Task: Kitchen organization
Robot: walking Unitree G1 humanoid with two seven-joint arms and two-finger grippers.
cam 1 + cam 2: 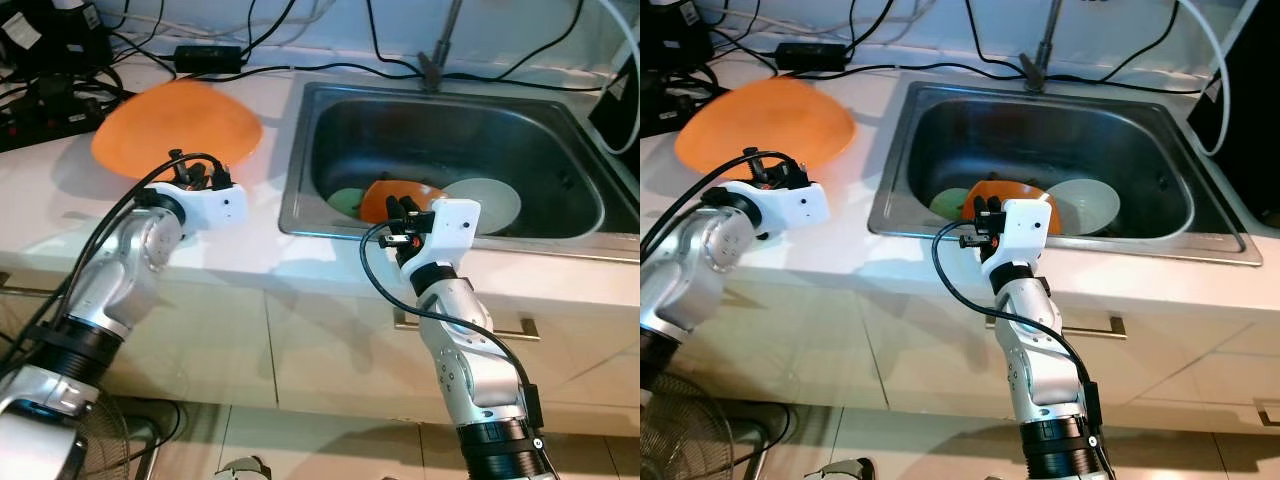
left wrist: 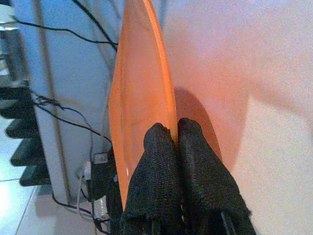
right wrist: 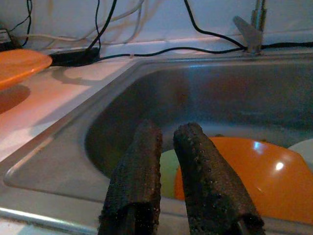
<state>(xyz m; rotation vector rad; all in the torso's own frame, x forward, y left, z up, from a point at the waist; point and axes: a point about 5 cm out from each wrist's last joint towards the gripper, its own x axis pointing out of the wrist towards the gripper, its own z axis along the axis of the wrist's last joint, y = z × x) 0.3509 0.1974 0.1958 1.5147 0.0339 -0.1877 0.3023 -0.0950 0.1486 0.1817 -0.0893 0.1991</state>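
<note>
Silver arms: both reach up from the lower edge; shoulders cut off.
Fan: wire grille on the floor at lower left, partly cut off.
Drawer handle: metal bar below the counter, half hidden behind the right arm.
Right gripper: hovers at the sink's near rim, fingers slightly parted and holding nothing.
Left gripper: over the counter left of the sink, fingers pinched on the near rim of the plate.
Plate: orange, held tilted above the white counter, its edges blurred.
Sink: steel basin set in the counter; far rim meets the wall.
Orange bowl: in the basin's near part, its front hidden by the right gripper.
Green dish: just left of the orange bowl, mostly hidden.
White dish: just right of the orange bowl, lower edge hidden by the rim.
Tap: base behind the sink; top cut off.
Cables: black leads along the wall; power brick beside them.
Writing: none legible.
</note>
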